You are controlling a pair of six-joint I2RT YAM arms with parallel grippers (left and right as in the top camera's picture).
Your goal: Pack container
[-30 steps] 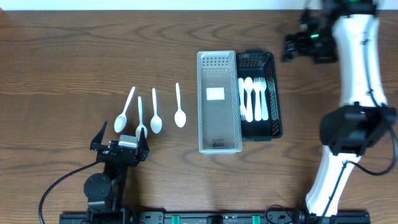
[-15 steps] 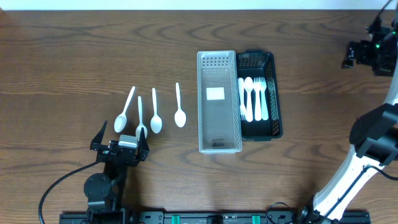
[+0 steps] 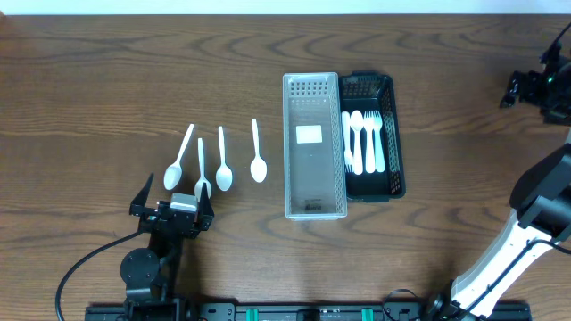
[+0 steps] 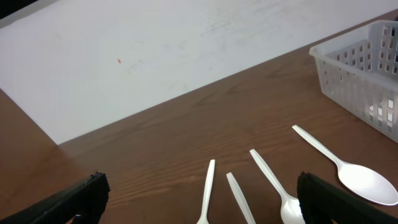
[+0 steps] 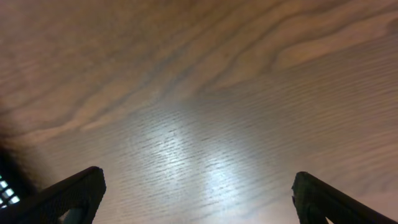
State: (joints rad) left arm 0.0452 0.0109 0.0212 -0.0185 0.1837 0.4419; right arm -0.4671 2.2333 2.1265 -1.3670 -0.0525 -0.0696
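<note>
Several white plastic spoons lie side by side on the wooden table, left of a clear slotted container that holds no cutlery. In the left wrist view the spoons lie just ahead of me, and the container stands at the right edge. My left gripper is raised at the spoons' near ends. It is open, with nothing between its fingers. My right gripper hovers at the far right, open over bare wood.
A black slotted basket stands against the clear container's right side with several white forks in it. The right arm's white links rise along the table's right edge. A white wall lies beyond the table's far edge.
The right arm has swung from beside the black basket's far corner out to the table's right edge. The left arm and the cutlery have not moved.
</note>
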